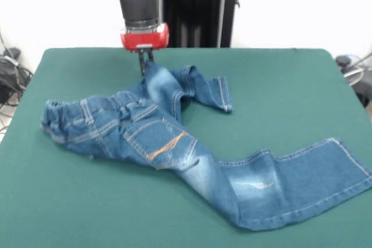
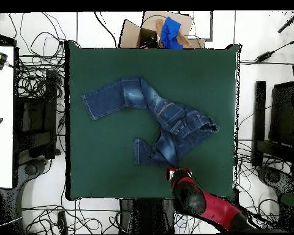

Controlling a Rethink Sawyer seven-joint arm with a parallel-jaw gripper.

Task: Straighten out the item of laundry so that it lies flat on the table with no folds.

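— One leg is flat, one is not. See the jeans (image 1: 174,143)? They sprawl across the middle of the table (image 1: 290,85), waistband (image 1: 58,120) bunched to one side and the long leg (image 1: 302,184) stretched out smooth towards the front corner.

— And the other leg?

— Doubled back. The folded leg (image 1: 203,88) bends over itself near the seat, with its hem (image 1: 224,94) lying well short of where it should reach. That fold is why the garment does not count as straightened yet.

— So why is the gripper (image 1: 144,62) there, at the far edge of the denim?

— My guess is that it wants the raised ridge of cloth beside that fold. It points down at it, and the tips look narrow and drawn together right at the fabric. From above, the arm (image 2: 198,199) leaves the denim by the tips in view.

— Has it got hold of the cloth?

— It seems so. The tips touch the denim, and a pinch of fabric seems to be held between them.

— What would the next move need?

— Probably a lift, then a pull away from the seat to unroll the leg.
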